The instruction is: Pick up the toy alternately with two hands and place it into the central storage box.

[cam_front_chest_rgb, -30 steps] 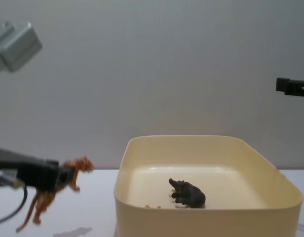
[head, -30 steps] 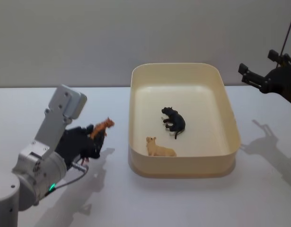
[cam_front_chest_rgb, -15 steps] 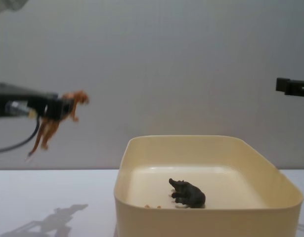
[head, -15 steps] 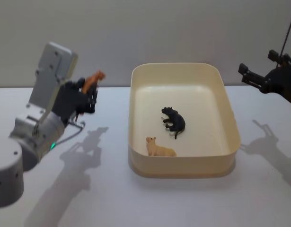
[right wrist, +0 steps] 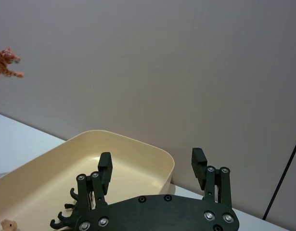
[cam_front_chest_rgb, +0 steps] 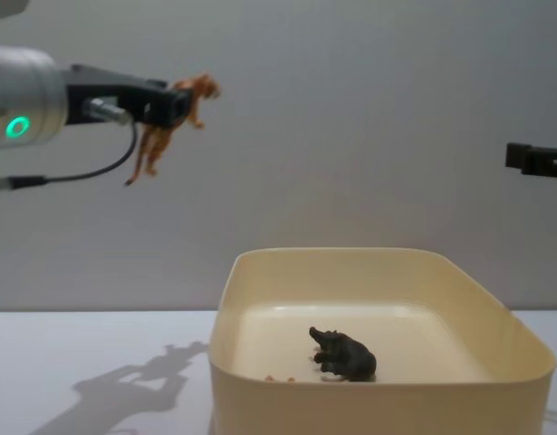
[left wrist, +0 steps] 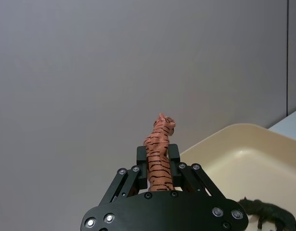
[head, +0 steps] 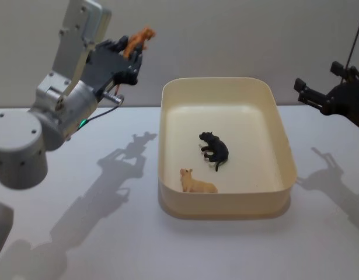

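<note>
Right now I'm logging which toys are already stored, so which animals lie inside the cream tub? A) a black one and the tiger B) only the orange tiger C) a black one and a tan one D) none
C: the black animal and the tan animal lie in the cream tub, while the left gripper holds the orange tiger in the air.

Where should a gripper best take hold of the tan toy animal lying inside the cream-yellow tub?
Probably across the trunk of the tan toy animal, coming from straight above: it lies on its side close to the near wall of the cream-yellow tub, which blocks a sideways approach.
</note>
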Controlling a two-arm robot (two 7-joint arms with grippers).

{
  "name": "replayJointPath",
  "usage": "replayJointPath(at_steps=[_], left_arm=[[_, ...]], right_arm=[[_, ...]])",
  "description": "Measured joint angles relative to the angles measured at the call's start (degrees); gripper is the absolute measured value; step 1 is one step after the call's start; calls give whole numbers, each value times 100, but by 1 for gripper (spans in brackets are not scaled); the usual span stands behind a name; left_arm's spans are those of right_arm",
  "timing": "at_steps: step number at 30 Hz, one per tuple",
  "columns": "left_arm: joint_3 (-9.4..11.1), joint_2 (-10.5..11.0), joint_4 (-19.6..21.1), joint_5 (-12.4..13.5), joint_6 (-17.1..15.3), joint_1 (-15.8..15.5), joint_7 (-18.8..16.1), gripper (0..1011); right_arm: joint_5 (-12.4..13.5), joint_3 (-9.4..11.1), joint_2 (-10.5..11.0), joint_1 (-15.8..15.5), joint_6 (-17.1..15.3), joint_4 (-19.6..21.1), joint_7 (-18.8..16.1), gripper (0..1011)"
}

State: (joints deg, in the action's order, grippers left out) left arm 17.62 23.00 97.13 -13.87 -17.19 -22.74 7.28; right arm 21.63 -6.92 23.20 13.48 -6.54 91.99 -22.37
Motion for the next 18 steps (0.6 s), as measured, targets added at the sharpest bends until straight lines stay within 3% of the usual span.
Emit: replayJointPath(at_steps=[6,18], left_arm=[[44,-262,-584,138,330,-489,662,240],[136,-536,-1376,319,676,-1073,1848,240]], right_arm=[[0,0,0,0,0,0,0,1001],[0,0,0,0,0,0,0,1001]])
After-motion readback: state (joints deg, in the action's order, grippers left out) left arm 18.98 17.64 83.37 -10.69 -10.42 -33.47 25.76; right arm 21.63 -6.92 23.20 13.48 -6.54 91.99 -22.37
